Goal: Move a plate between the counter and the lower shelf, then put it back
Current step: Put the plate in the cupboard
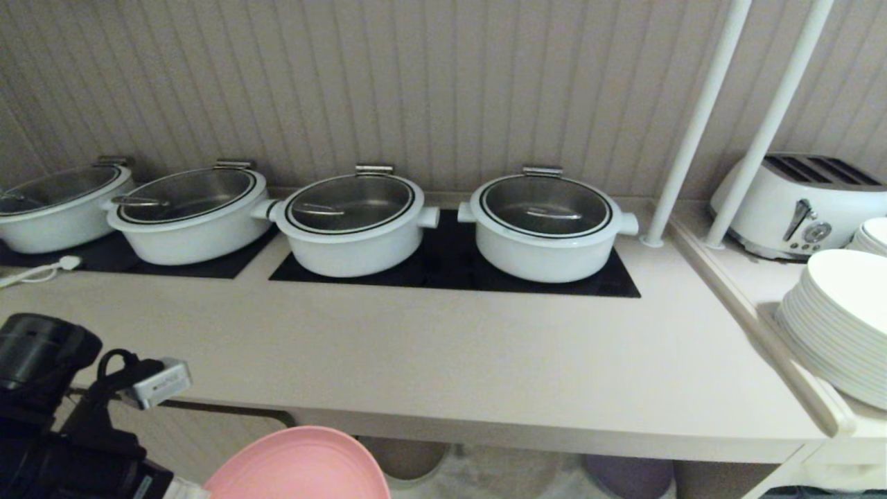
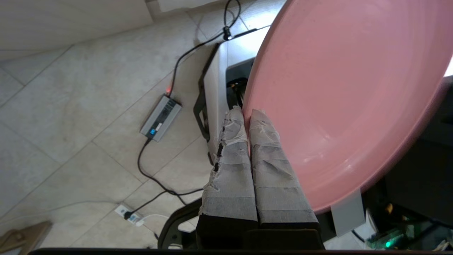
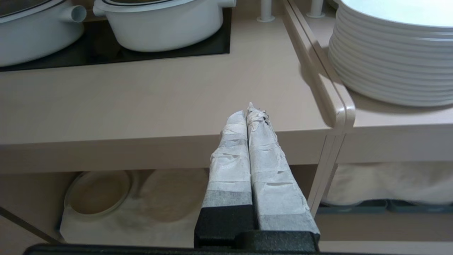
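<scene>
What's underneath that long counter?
Under the counter is a shelf lined with white cloth, holding a beige plate. The counter's edge and the right gripper hide the rest.

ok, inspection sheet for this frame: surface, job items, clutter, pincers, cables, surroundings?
Surface: counter front area bare, black hob panels behind.
Job's things: pink plate held off the counter, below its front edge; lower shelf cloth-lined, with a beige plate.
Clutter: four lidded white pots, white plate stack, toaster.
Grippers: left pincer shut on the plate rim; right pincer shut, empty, before the counter edge.
Cables: power brick and cords on floor.
Surroundings: tiled floor, panelled wall.
</scene>
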Motion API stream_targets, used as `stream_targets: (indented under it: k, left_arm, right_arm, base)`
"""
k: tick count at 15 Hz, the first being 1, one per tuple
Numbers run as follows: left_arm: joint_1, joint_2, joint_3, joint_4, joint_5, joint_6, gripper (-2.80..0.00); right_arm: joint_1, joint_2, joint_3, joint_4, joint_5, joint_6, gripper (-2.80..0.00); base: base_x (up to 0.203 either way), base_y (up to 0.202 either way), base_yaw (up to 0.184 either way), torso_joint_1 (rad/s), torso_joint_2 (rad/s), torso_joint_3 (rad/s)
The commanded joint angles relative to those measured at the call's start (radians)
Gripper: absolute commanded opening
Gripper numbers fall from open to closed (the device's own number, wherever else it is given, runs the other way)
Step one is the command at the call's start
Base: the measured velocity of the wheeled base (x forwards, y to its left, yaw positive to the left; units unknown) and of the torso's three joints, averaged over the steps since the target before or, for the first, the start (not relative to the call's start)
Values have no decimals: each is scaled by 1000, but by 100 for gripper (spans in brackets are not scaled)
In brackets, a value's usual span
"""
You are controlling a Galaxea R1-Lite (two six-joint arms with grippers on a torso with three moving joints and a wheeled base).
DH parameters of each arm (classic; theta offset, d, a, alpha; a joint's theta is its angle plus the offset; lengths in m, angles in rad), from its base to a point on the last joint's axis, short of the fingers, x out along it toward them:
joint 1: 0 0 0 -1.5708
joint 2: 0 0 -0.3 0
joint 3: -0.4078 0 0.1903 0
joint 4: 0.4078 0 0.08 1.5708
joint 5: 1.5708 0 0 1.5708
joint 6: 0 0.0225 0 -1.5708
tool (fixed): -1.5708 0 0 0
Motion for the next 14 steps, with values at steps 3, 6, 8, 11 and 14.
stream_targets:
  k: [3, 6, 8, 11, 14]
  left_arm:
    - [0, 1, 0, 3, -3, 2, -280]
    - [0, 1, 0, 3, -3, 2, -280]
    - [0, 1, 0, 3, -3, 0, -280]
    - [0, 1, 0, 3, -3, 0, -280]
    - [0, 1, 0, 3, -3, 0, -280]
  right_arm:
    - [0, 0, 0, 0, -1, 0, -280]
    - [0, 0, 0, 0, -1, 0, -280]
    - [0, 0, 0, 0, -1, 0, -280]
    - [0, 0, 0, 0, -1, 0, -280]
    - [0, 0, 0, 0, -1, 0, -280]
  base:
    - [0, -170, 11, 2, 4, 2]
    - [0, -195, 0, 3, 4, 2]
    - [0, -192, 2, 2, 1, 3]
    - [0, -194, 1, 0, 5, 4]
    - [0, -192, 0, 3, 3, 6]
